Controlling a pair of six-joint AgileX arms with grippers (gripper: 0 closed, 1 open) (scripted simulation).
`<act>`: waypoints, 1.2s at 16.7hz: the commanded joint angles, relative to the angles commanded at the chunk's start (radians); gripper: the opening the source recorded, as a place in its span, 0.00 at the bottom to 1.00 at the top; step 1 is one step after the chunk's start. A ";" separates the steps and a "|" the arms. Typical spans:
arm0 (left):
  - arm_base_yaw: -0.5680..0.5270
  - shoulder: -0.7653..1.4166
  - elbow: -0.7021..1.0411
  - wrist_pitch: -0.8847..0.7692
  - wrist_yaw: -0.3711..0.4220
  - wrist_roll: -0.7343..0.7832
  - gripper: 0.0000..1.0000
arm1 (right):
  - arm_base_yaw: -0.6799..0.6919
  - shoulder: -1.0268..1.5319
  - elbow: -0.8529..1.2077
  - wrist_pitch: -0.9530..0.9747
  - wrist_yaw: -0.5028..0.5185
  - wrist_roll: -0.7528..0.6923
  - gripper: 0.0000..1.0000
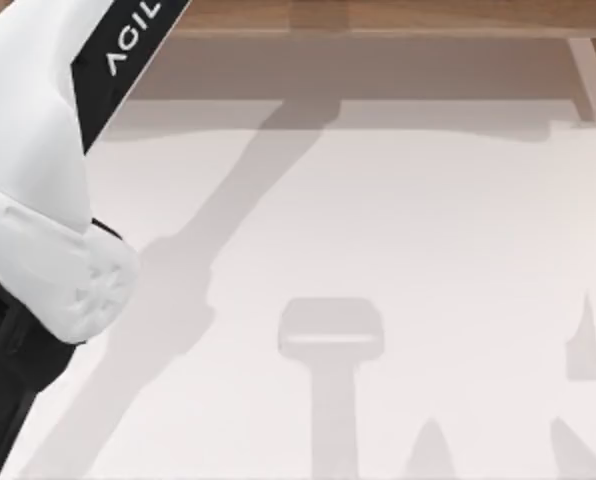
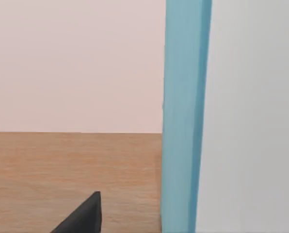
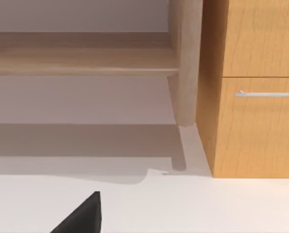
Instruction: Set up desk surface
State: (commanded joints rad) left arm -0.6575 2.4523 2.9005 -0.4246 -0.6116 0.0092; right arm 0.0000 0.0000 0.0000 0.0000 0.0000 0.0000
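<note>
Evidently the desk surface [image 1: 398, 220], a bare white table top, filled the frame's centre and right; judged rigid, heavy, offering no grip point. Left arm [image 1: 38, 200] occupied upper left; claw state indeterminable.

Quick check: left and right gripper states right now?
Left gripper: cannot be told, near a light-blue upright panel.
Right gripper: cannot be told, over the white desk surface.

Wooden drawer cabinet [image 3: 253, 97] with metal handle [image 3: 268, 93], round wooden post [image 3: 185, 58], upright blue panel [image 2: 183, 116]
</note>
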 joint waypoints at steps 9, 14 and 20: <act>0.000 0.000 0.000 0.000 0.000 0.000 0.47 | 0.000 0.000 0.000 0.000 0.000 0.000 1.00; 0.000 0.000 0.000 0.000 0.000 0.000 0.10 | 0.000 0.000 0.000 0.000 0.000 0.000 1.00; 0.000 0.000 0.000 0.000 0.000 0.000 0.00 | 0.000 0.000 0.000 0.000 0.000 0.000 1.00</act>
State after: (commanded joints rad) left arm -0.6575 2.4523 2.9005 -0.4246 -0.6116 0.0092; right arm 0.0000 0.0000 0.0000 0.0000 0.0000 0.0000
